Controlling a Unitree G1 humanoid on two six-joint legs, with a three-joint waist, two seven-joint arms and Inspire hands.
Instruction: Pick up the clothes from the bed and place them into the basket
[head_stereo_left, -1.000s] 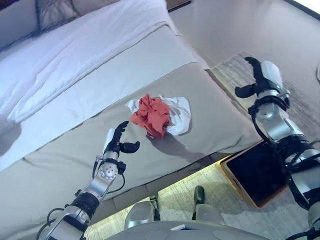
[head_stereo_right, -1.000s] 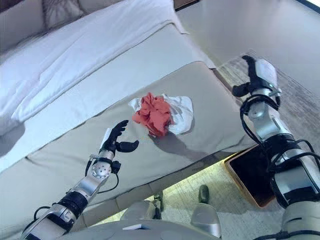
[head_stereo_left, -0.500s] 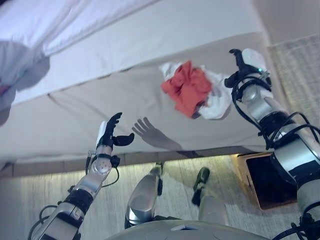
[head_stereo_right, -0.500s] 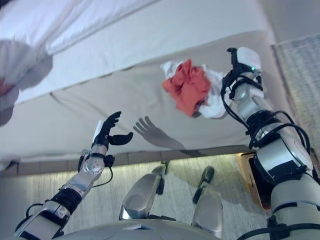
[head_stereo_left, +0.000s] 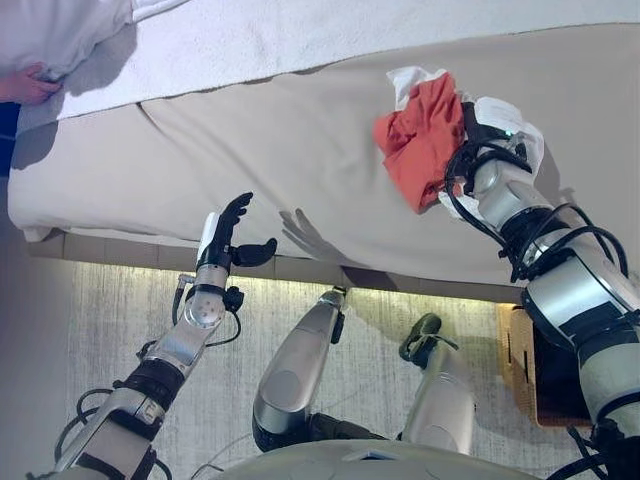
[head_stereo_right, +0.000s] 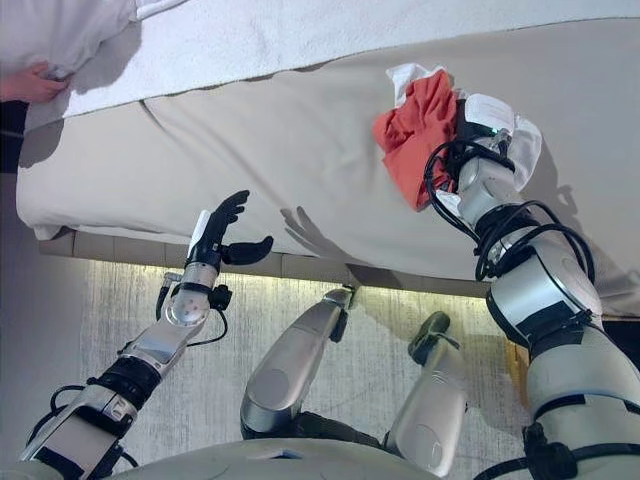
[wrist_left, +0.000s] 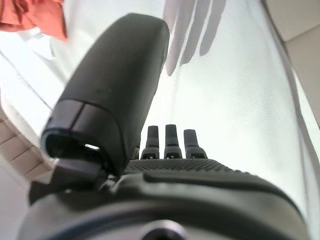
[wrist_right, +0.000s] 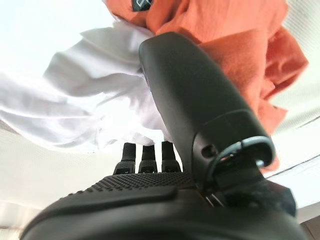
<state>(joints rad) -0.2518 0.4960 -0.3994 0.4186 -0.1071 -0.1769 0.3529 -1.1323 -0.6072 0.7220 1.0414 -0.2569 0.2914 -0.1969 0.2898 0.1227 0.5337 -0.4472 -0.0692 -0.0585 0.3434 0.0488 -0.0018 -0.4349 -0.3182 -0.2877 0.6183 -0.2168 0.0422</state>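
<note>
An orange cloth (head_stereo_left: 420, 135) lies crumpled on a white cloth (head_stereo_left: 525, 140) on the beige bed cover (head_stereo_left: 300, 130), near the bed's front edge. My right hand (head_stereo_left: 478, 128) is at the pile's right side. In the right wrist view its fingers (wrist_right: 142, 152) are straight against the white cloth (wrist_right: 100, 90) and its thumb (wrist_right: 200, 110) reaches over the orange cloth (wrist_right: 240, 35). My left hand (head_stereo_left: 225, 235) is open and empty, raised at the bed's front edge, well left of the pile. The basket (head_stereo_left: 520, 370), with a wooden rim and dark inside, stands on the floor at the right.
White bedding (head_stereo_left: 250, 40) covers the far part of the bed. A person's hand (head_stereo_left: 25, 85) rests on it at the far left. A lit strip runs under the bed's front edge, with a pale rug (head_stereo_left: 120, 310) on the floor below.
The camera has swung, so the whole picture has shifted. My right hand has come from beside the bed onto the clothes pile. My left hand has stayed open.
</note>
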